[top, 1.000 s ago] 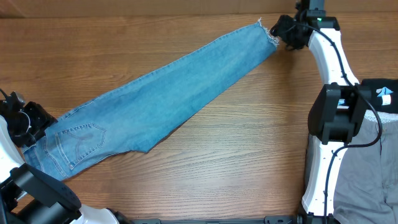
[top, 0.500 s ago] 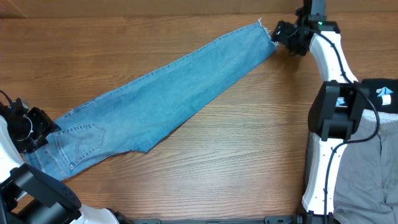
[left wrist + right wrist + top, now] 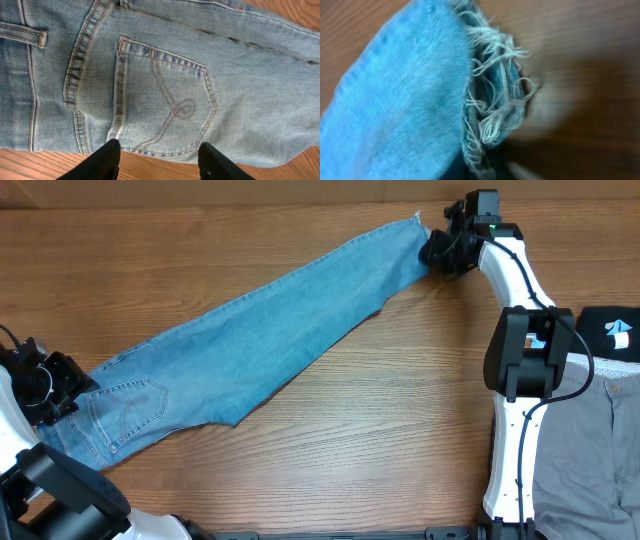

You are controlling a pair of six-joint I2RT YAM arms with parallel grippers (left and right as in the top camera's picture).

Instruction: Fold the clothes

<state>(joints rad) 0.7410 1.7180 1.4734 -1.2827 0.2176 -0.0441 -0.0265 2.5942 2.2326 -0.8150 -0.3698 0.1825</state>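
The light-blue jeans (image 3: pixel 260 330) lie flat and diagonal on the wooden table, waist at the lower left and frayed hem at the upper right. My right gripper (image 3: pixel 437 252) sits at that hem, shut on it. In the right wrist view the frayed hem (image 3: pixel 495 100) bunches right at the jaws, whose fingers are hidden by cloth. My left gripper (image 3: pixel 70 388) is at the waist end, beside the back pocket (image 3: pixel 130 402). In the left wrist view its fingers (image 3: pixel 105 162) stand apart over bare wood just short of the stitched pocket (image 3: pixel 165 107), holding nothing.
Grey trousers (image 3: pixel 590 450) lie at the right edge, partly under a black item (image 3: pixel 610 330) with a blue-white label. The right arm's base (image 3: pixel 447 531) stands between them and the jeans. Bare wood (image 3: pixel 380 440) stretches below the leg.
The right gripper has moved left from just beside the hem onto it and closed on the frayed edge. The left gripper has stayed where it was.
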